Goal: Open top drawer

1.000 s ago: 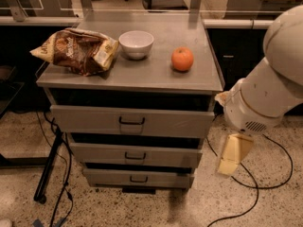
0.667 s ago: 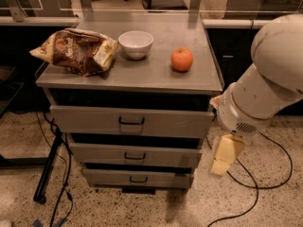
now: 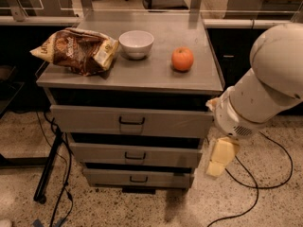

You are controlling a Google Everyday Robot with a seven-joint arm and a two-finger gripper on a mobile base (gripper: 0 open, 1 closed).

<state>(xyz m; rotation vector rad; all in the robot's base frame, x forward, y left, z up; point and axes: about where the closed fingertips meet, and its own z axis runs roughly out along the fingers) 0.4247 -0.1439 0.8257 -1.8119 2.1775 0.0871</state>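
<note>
The top drawer (image 3: 90,119) is the widest grey metal front of three, just under the cabinet's top, with a small dark bracket handle (image 3: 131,121) at its centre. Its front stands a little further out than the two narrower drawers (image 3: 94,153) below. My gripper (image 3: 217,163) is cream-coloured and hangs below my large white arm (image 3: 265,89) at the cabinet's right side, level with the lower drawers. It is to the right of the top drawer's handle and lower, and touches nothing.
On the cabinet top (image 3: 156,77) lie a brown snack bag (image 3: 75,48), a white bowl (image 3: 136,43) and an orange (image 3: 182,59). Black cables (image 3: 265,178) run on the speckled floor at right. A black stand leg (image 3: 49,167) is at left.
My arm and gripper have shifted left, closer to the cabinet's right side. The drawers and the objects on top have not moved.
</note>
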